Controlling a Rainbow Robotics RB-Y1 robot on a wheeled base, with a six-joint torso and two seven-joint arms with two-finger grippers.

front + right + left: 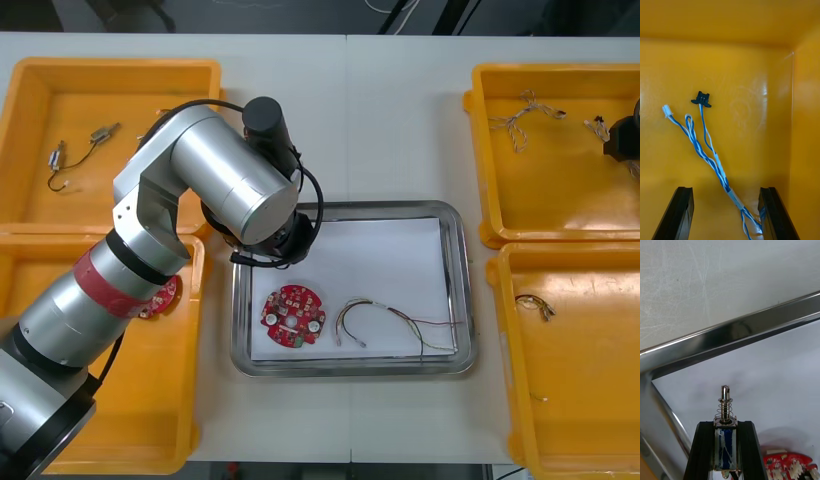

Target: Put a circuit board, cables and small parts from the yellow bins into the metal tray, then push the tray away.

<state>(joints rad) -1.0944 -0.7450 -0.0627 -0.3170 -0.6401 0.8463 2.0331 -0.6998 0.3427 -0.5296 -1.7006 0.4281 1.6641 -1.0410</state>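
Observation:
My left arm reaches over the back left corner of the metal tray, which is white inside. In the left wrist view my left gripper is shut on a small metal part with a spring and a blue body, held just above the white floor near the tray rim. A round red circuit board and a red and yellow cable lie in the tray. My right gripper stands open over the back right yellow bin, and a twisted blue and white cable runs between its fingers.
The back left bin holds small metal parts on black leads. Another red board lies in the front left bin, half under my arm. A twisted cable lies in the back right bin and another cable in the front right bin.

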